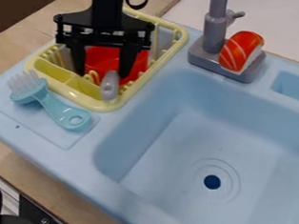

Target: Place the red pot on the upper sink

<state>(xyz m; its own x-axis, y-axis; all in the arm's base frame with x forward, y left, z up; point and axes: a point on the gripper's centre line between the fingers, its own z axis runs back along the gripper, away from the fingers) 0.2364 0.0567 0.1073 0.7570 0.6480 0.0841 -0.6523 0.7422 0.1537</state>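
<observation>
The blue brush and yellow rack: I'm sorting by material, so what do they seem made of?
The brush looks like glossy plastic, its rounded handle catching highlights; the pale bristles may be nylon. The rack seems satin molded plastic: smooth, evenly coloured rim.

Sink (147,202) is done in pale blue, drain (212,182) in dark blue. Rack (69,92) is coloured soft yellow, pot (103,58) bright red, tap (214,34) plain grey. Sushi's (240,50) striped white over orange-red, brush (56,107) tinted light blue with whitish bristles.
</observation>
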